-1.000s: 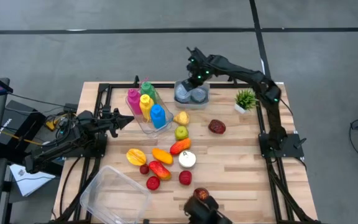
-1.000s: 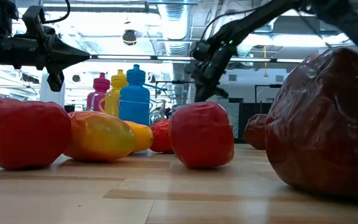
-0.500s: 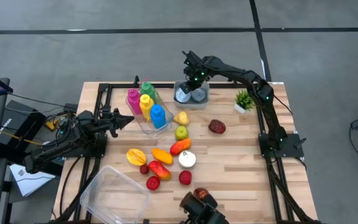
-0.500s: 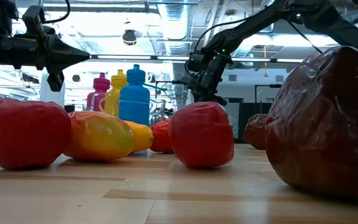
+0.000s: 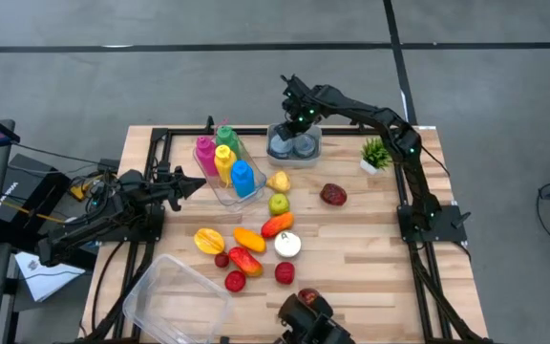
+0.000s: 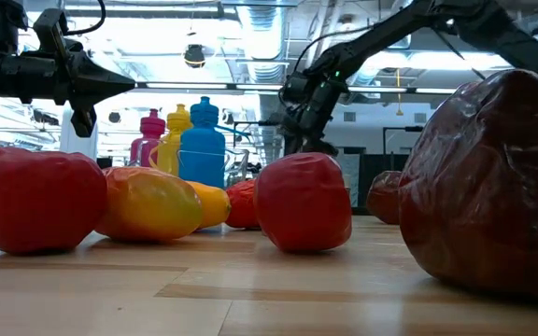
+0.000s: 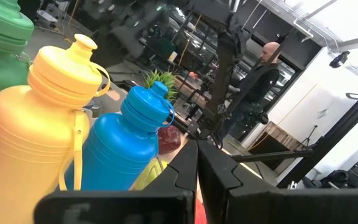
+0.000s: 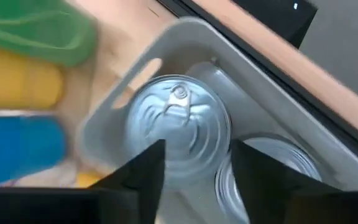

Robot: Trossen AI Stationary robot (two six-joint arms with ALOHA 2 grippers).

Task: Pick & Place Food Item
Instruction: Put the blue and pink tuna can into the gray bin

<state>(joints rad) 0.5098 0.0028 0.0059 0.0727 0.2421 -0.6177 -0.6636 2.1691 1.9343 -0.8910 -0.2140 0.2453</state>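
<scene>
in the grey plastic bin at upper centre sit two silver tins. the right gripper hovers over them, fingers apart; risk: a finger strikes a rim, or catches both tins. four bottles, about ten fruits. left gripper waits at left, fingers together.

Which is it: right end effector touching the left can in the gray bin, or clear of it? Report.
Cannot tell. In the right wrist view the open end effector straddles the can inside the gray bin, its fingers overlapping the can's rim, but height above the can is unclear.
</scene>
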